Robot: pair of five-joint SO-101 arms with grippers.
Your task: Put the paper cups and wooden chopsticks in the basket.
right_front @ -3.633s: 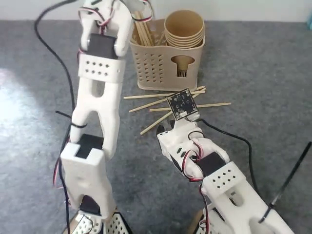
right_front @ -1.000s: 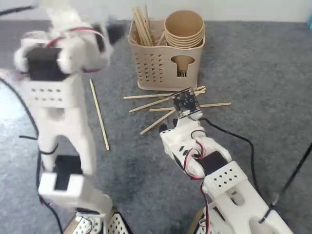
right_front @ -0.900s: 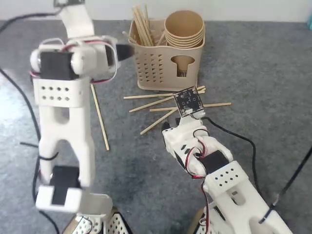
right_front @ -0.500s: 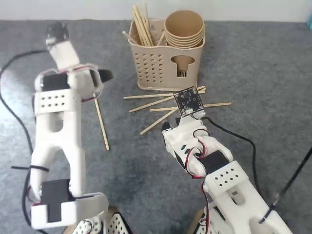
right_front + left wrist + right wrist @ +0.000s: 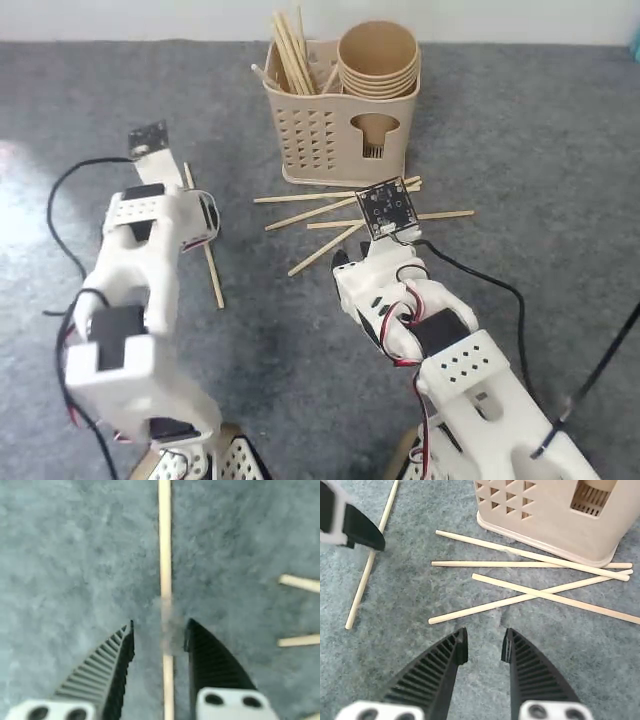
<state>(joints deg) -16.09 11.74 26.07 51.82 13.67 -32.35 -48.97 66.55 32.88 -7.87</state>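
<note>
The beige basket (image 5: 335,135) stands at the back and holds a stack of paper cups (image 5: 378,58) and upright wooden chopsticks (image 5: 290,50). Several loose chopsticks (image 5: 335,212) lie crossed in front of it, and they appear in the right wrist view (image 5: 530,582) below the basket (image 5: 555,515). One single chopstick (image 5: 211,270) lies apart on the left. My left gripper (image 5: 161,630) is open, low over this chopstick (image 5: 165,575), with a finger on each side. My right gripper (image 5: 484,640) is open and holds nothing, a little short of the crossed sticks.
The table is covered with grey carpet (image 5: 520,170). Both white arms take up the near half, the left arm (image 5: 135,290) and the right arm (image 5: 430,340). Cables trail beside each arm. The left gripper's dark finger (image 5: 362,527) shows in the right wrist view.
My left arm has swung from the basket out to the left and come down over the single chopstick. My right arm has hardly moved.
</note>
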